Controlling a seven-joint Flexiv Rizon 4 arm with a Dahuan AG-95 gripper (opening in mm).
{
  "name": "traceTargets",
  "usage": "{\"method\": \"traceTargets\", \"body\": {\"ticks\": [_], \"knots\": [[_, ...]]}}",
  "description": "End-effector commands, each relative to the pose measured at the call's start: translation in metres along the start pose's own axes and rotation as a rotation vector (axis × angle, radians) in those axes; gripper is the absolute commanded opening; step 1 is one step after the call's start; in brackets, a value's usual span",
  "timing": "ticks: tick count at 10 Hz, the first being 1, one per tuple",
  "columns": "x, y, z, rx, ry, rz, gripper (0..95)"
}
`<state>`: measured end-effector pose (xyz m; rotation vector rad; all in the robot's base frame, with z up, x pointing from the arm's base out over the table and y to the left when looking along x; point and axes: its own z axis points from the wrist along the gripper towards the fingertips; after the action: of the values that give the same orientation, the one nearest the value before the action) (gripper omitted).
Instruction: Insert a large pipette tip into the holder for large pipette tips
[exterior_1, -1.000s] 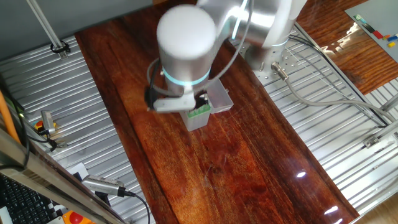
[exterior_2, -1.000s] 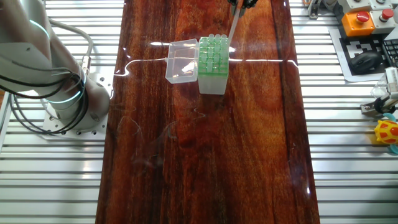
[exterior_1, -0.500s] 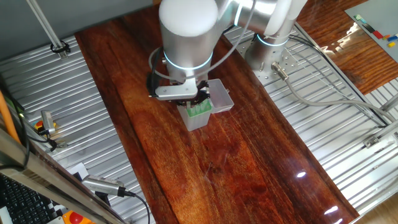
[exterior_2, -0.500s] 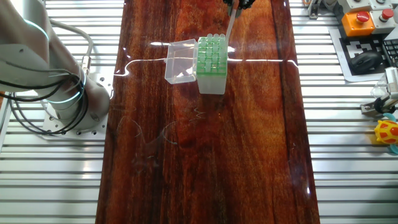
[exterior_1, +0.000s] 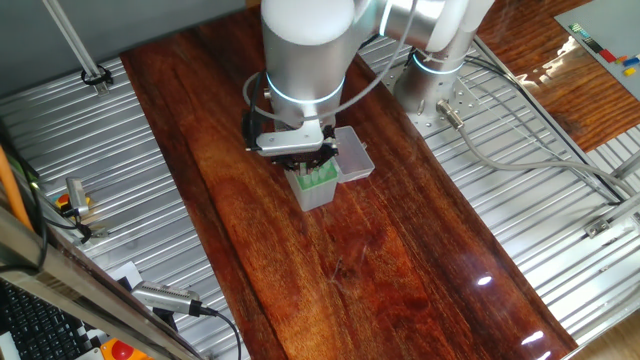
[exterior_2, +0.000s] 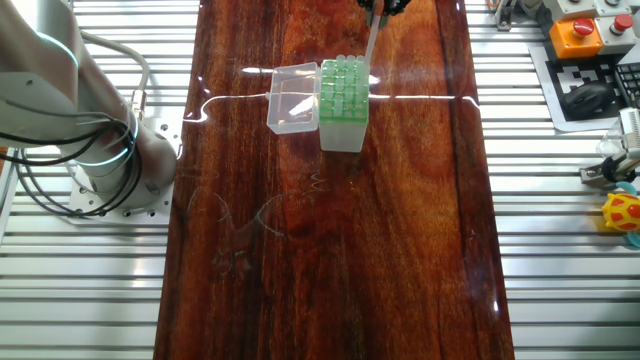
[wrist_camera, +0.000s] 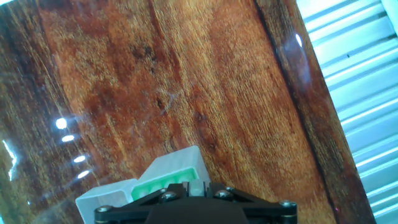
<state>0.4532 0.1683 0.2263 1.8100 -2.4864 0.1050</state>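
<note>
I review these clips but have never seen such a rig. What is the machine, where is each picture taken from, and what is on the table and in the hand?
It is one robot arm with a two-finger gripper. Two pictures come from fixed cameras on different sides of the wooden table; the third looks along the fingers from the hand. On the table stands a holder with a green holed top and its clear lid open beside it. The gripper holds a thin clear pipette tip pointing down at the holder's far end.

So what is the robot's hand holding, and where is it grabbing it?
The gripper holds the large pipette tip by its top end, over the holder.
</note>
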Motion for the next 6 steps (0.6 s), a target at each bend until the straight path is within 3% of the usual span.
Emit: {"method": "traceTargets", "body": {"ticks": [1,6], "knots": [[-0.0034,-0.0017,0.0008,0.000,0.000,-0.001,0.0],[-0.0034,-0.0017,0.0008,-0.003,-0.008,0.024,0.0]]}}
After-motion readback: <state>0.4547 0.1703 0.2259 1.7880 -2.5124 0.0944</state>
